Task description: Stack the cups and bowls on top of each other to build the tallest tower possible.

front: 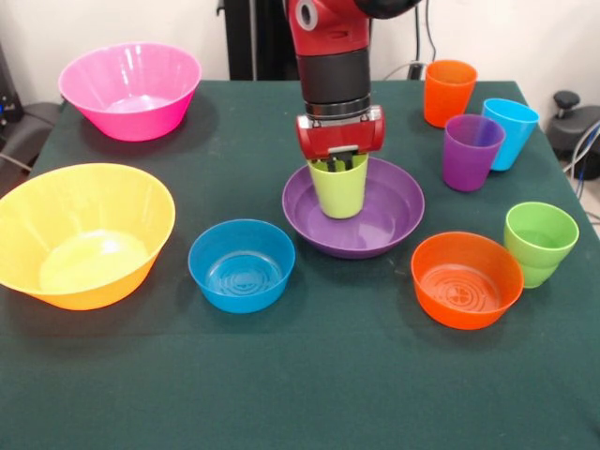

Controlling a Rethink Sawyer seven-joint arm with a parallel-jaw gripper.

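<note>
Cup held in purple bowl

Jaws (pixel 339 161) reach down into the lime cup (pixel 339 187) at the counter's (pixel 309 375) centre, one finger inside the rim and the cup gripped by its wall. The cup stands upright inside the purple bowl (pixel 384 220); whether its base touches the bowl floor I cannot tell. The red and black arm (pixel 333 56) comes straight down from twelve o'clock.

Taking the purple bowl as the clock's centre: the blue bowl (pixel 242 265) sits at eight o'clock, just beside it and open side up. The orange bowl (pixel 466 279) lies at four o'clock, near the rim. The green cup (pixel 540 242) stands at about three to four o'clock, touching or nearly touching the orange bowl. The purple cup (pixel 472 152) is at two o'clock, with the light blue cup (pixel 511 131) right behind it, and the orange cup (pixel 449 92) is farther toward one o'clock. The yellow bowl (pixel 82 234) rests at nine o'clock, well apart. The pink bowl (pixel 130 89) sits at ten o'clock, near the far edge.
</note>
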